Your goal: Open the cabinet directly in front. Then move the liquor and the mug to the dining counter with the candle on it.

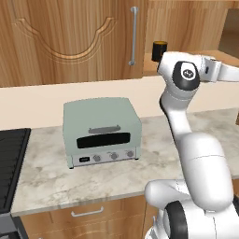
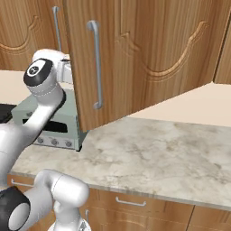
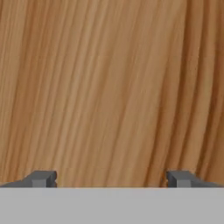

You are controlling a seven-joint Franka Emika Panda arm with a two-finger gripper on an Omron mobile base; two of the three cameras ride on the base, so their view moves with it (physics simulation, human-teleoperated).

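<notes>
The cabinet's right door [image 2: 149, 54] stands swung out over the counter, its silver bar handle [image 2: 95, 63] facing the camera. The left door [image 1: 70, 37] is shut. Inside the open cabinet, on the shelf, stands the black mug [image 1: 159, 50] with its yellow-orange inside. The liquor is hidden. The dining counter and the candle are out of view. My gripper [image 3: 111, 178] is open, its two fingertips [image 3: 41, 178] wide apart with nothing between them, close against a wood-grain surface. My forearm [image 1: 224, 72] reaches to the right of the mug, behind the open door.
A pale green toaster oven [image 1: 101, 130] sits on the marble wall counter [image 1: 46, 177] below the cabinet. A black stove [image 1: 11, 163] lies at the left. Drawers with short handles [image 2: 131, 202] run under the counter. The open door overhangs the counter beside the toaster.
</notes>
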